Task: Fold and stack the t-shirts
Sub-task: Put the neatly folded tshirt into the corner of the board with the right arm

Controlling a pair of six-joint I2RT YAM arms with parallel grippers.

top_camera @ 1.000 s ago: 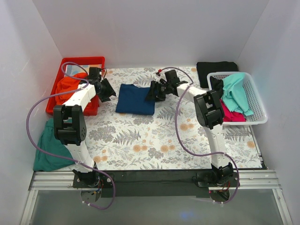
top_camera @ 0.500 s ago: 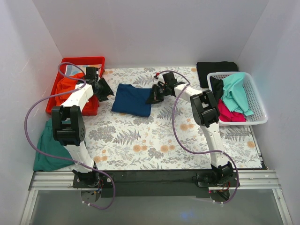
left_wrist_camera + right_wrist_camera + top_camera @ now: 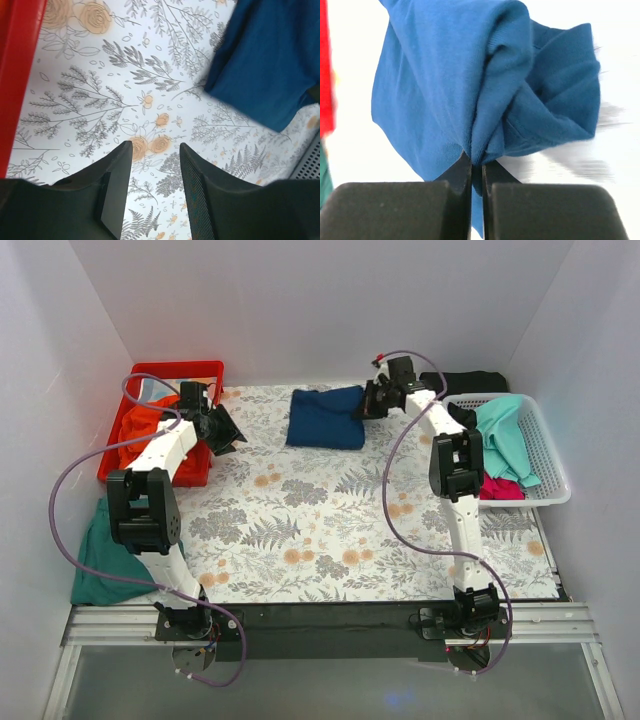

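A folded navy blue t-shirt [image 3: 325, 418] hangs bunched over the back of the flowered mat. My right gripper [image 3: 372, 405] is shut on its right edge. In the right wrist view the cloth [image 3: 445, 75] is pinched between the closed jaws of the right gripper [image 3: 477, 162]. My left gripper [image 3: 222, 433] stands open and holds nothing beside the red bin. The left wrist view shows the left gripper [image 3: 155, 147] above bare mat, with the blue shirt [image 3: 270, 65] far off to the upper right. Turquoise [image 3: 505, 440] and red-pink [image 3: 490, 485] t-shirts lie in the basket. A black t-shirt [image 3: 460, 385] rests behind it.
A red bin [image 3: 205, 371] holding orange cloth [image 3: 140, 430] stands at the back left. A white basket [image 3: 553, 455] sits at the right edge. A dark green cloth [image 3: 105, 550] lies off the mat at the left. White walls close in three sides.
My right gripper has shut on the blue shirt and carried it from the mat's middle toward the back right. The left gripper has barely moved.
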